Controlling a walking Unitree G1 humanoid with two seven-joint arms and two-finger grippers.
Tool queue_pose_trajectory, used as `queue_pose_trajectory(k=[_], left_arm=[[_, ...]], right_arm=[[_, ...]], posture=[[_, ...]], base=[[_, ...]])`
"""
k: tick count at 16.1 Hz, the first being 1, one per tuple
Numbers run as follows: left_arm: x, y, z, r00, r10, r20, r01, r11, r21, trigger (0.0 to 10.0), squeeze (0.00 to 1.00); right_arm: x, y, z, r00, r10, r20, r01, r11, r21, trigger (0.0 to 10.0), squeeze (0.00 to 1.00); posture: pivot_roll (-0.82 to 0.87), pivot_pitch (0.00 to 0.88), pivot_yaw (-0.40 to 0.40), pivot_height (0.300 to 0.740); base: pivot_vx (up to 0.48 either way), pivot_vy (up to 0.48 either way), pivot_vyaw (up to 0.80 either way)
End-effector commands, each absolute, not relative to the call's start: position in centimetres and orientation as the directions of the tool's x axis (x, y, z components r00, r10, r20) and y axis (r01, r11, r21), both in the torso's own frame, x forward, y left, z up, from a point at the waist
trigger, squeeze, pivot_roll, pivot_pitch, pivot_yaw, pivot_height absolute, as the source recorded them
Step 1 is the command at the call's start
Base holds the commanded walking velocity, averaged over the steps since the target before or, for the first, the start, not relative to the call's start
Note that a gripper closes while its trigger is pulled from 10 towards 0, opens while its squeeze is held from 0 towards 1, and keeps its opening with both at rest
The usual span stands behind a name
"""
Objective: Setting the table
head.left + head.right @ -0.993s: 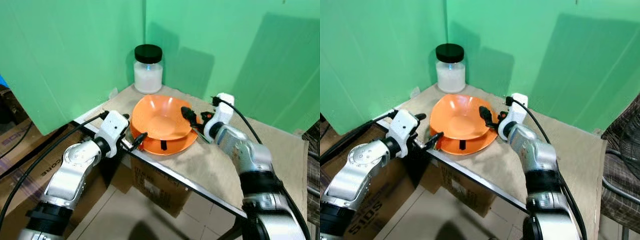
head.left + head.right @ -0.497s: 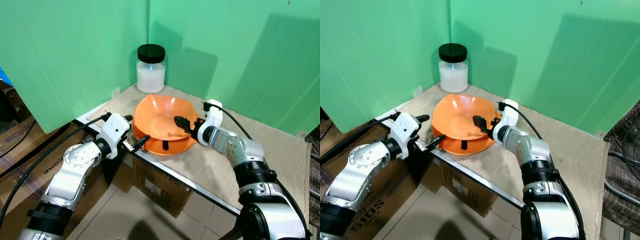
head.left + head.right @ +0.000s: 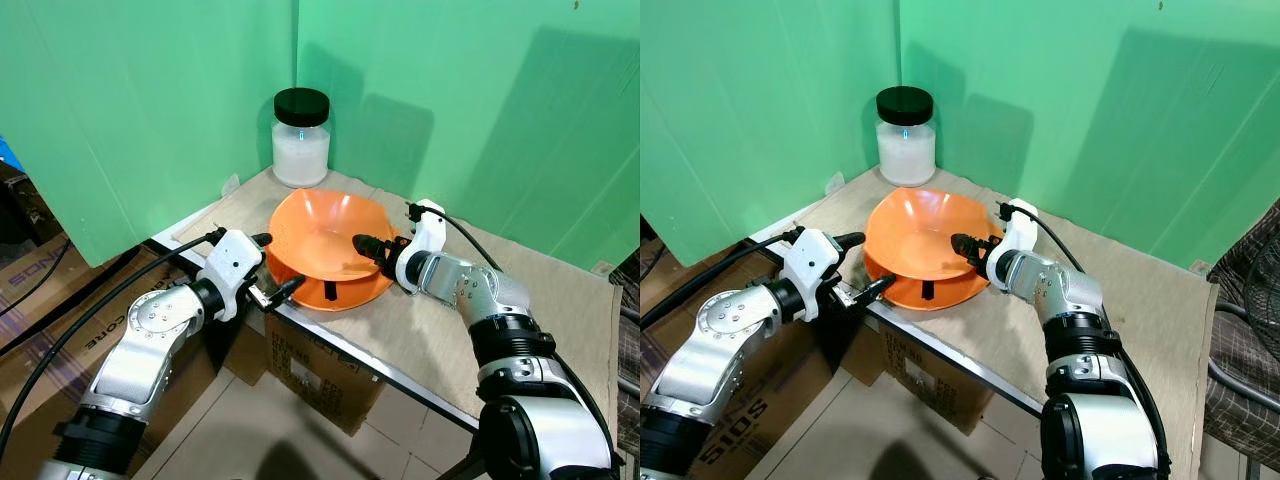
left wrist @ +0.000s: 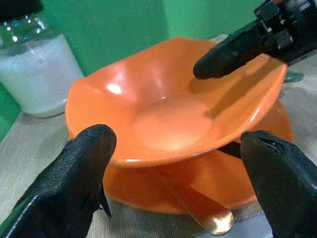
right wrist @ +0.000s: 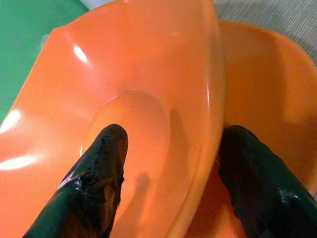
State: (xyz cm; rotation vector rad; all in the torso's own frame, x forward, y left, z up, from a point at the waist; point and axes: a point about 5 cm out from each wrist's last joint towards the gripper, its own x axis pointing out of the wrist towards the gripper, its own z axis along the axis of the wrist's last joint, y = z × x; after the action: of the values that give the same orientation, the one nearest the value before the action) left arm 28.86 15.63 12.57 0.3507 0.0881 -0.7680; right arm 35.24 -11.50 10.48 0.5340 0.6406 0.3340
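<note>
**Robot hand with open fingers astride the rim of an orange bowl over a plate on a corner counter**

Near the middle of the head-camera frame, an orange bowl (image 3: 325,240) is sitting tilted on top of an orange plate (image 3: 352,292); the plate is resting on the cloth-covered counter (image 3: 520,310), close to its front edge; something dark is showing on the plate's front rim, too small to identify.

From the right of the frame, the right hand (image 3: 372,252) is reaching in at the bowl's right rim; its two black fingers are open astride the bowl wall, one finger (image 5: 96,173) lying inside the bowl and the other outside, over the plate; the right wrist view is showing the rim running between the two fingers.

At the lower left, the left hand (image 3: 278,282) is hovering at the counter's front edge, just beside the plate; its fingers (image 4: 74,178) are spread wide apart and holding nothing; in the left wrist view the bowl and plate are sitting between and beyond the two fingertips, with the right hand's finger showing inside the bowl at the upper right.

In the upper middle of the frame, a glass jar (image 3: 300,140) with a black lid and white contents is standing upright at the back corner of the counter, behind the bowl; green walls (image 3: 150,100) are enclosing the corner; cardboard boxes (image 3: 320,385) are sitting on the floor under the counter.
</note>
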Motion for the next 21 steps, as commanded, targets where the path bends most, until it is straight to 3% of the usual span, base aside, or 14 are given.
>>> queue_pose_trajectory(k=[1,21], left_arm=[[28.6,15.3,12.6,0.698,-0.685,-0.21,0.714,0.641,0.281,10.0,0.0],[28.7,15.6,13.3,0.714,-0.677,-0.179,0.695,0.655,0.298,10.0,0.0]], right_arm=[[35.3,-11.6,10.3,0.749,0.451,-0.485,-0.119,0.812,0.572,0.0,0.0],[35.8,-12.0,11.3,0.82,0.439,-0.367,-0.163,0.795,0.585,0.0,0.0]], posture=[[0.03,0.0,-0.065,0.74],[0.04,0.0,-0.068,0.74]], base=[[0.0,0.0,0.0],[0.0,0.0,0.0]])
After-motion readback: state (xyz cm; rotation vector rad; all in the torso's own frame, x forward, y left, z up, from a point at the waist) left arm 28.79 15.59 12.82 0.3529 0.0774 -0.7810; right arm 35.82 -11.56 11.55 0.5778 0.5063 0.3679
